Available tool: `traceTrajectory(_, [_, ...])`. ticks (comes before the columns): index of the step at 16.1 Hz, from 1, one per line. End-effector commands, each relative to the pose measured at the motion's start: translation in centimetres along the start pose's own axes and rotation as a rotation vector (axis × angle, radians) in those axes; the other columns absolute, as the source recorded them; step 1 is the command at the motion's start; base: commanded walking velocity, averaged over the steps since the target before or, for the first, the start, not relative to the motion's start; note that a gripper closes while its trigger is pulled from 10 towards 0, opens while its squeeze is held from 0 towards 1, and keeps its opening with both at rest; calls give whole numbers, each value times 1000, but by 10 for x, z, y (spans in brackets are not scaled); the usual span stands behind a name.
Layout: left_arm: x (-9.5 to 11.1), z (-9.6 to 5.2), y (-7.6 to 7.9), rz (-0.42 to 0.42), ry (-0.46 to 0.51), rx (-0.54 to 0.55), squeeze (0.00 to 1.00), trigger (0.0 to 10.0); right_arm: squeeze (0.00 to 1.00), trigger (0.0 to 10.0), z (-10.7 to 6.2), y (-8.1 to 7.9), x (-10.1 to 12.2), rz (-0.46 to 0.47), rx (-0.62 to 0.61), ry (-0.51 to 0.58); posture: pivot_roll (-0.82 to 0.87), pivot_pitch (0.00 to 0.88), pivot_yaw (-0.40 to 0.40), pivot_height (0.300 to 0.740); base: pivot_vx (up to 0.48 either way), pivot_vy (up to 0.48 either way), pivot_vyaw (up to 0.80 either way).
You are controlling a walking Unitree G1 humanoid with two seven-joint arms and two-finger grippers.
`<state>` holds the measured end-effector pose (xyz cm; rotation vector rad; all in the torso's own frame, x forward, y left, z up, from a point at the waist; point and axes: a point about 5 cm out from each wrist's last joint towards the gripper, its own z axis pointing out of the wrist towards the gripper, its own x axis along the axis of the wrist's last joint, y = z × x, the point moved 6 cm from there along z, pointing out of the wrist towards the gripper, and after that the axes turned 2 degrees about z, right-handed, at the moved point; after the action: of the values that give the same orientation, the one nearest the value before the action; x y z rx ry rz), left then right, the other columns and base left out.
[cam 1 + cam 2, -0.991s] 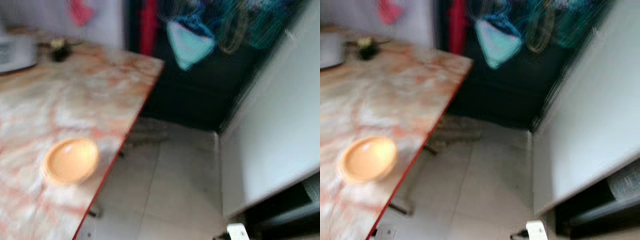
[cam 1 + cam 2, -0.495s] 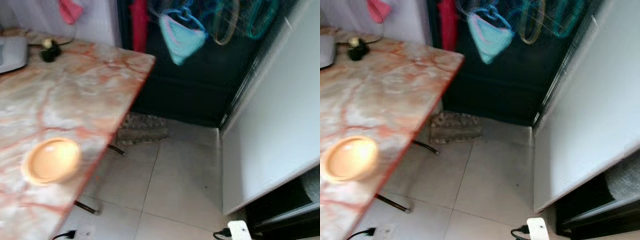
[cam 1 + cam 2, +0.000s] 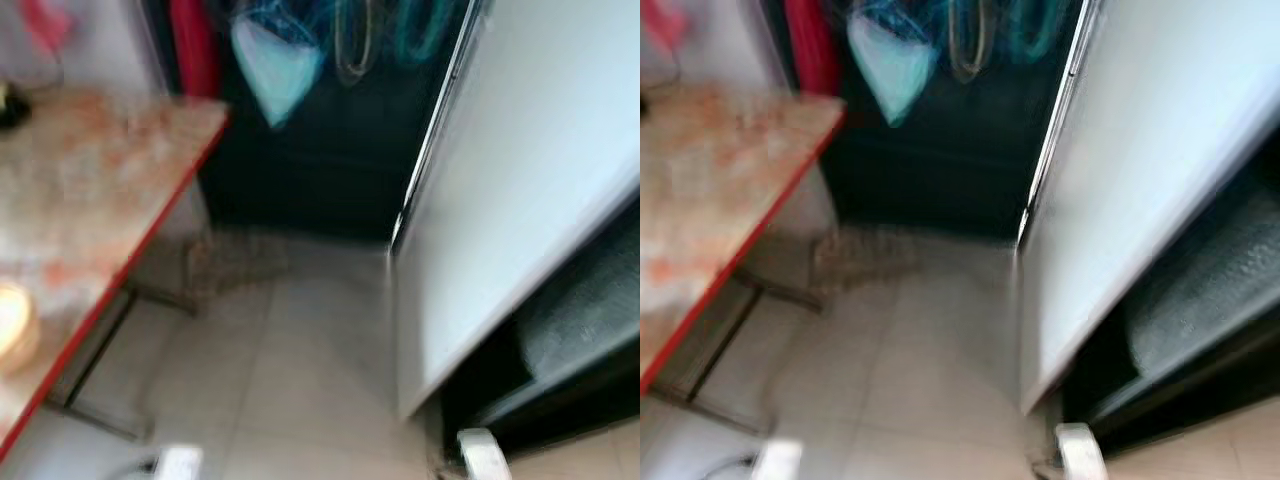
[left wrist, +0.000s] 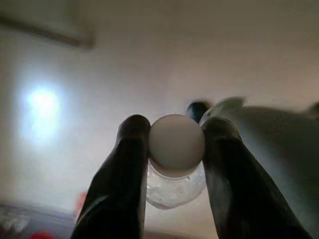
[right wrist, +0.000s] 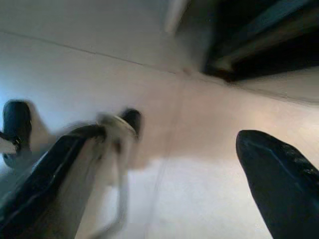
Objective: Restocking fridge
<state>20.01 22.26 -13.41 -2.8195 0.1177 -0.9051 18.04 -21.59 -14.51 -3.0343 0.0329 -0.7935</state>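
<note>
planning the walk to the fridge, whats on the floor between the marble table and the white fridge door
In the left eye view, pale floor tiles run between the table and the fridge door; a brownish mat lies on them near the table. The picture is blurred.

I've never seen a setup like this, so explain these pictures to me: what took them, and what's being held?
A two-armed robot on a wheeled base took them while restocking a fridge. The two blurred wide pictures come from its head, looking down at a tiled floor, a marbled table on its left and a white fridge door on its right. The other two come from cameras on its wrists. The left end effector is shut on a clear bottle with a pale cap. The right end effector is open and holds nothing, hanging over the floor.
</note>
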Motion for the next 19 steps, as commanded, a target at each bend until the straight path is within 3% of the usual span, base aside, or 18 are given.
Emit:
traceTrajectory(1, [-18,-3,-11,7,-51,20,0,10000,0,10000,0,-6,-8,11,10,-20,171,144,-75,740,0,0,-800])
traceTrajectory(12, [-20,-3,-10,7,-67,18,0,10000,0,10000,0,-7,-10,12,9,-28,162,131,-58,740,0,0,-788])
traceTrajectory(19, [-23,-4,-10,55,-74,2,0,10000,0,10000,0,-9,-12,21,6,-29,156,104,-42,740,0,69,-788])
